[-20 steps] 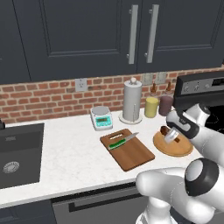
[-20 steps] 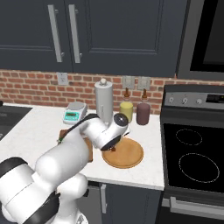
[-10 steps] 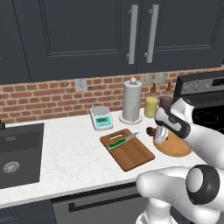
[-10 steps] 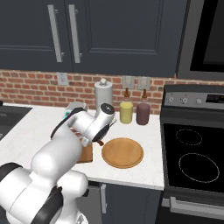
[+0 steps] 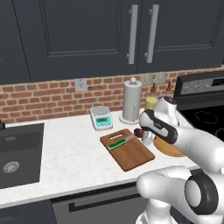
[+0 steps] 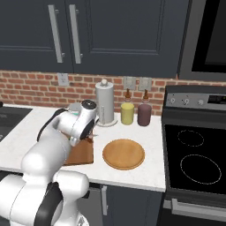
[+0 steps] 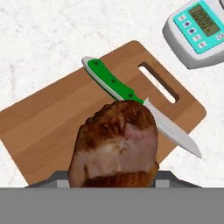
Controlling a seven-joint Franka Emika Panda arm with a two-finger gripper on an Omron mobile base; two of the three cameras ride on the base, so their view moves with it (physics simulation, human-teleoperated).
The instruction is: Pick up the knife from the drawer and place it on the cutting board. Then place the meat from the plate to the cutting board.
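- The white counter [image 5: 70,162] holds everything, with a brick wall behind it.
- The cutting board [image 5: 131,153] lies flat on the counter, between the sink side and the plate. In the hand view the cutting board [image 7: 48,127] sits under the hand, with a slot handle at one end.
- The plate [image 6: 124,154] is round and tan and lies just beside the board, on the stove side. Nothing lies on it.
- A paper towel roll [image 5: 131,101] stands upright near the wall, behind the board.
- A small scale [image 7: 197,30] with a teal face sits on the counter near the board's slot end.
- The gripper [image 5: 144,135] hangs above the board's far edge, close to the plate.
- The knife [image 7: 131,94] lies flat on the board (green handle, grey blade), slanting across it.
- The meat [image 7: 116,146] is a red-brown lump, up in the air over the board. The jaws are partly closed on it, I think, though the fingers are hidden behind the lump.
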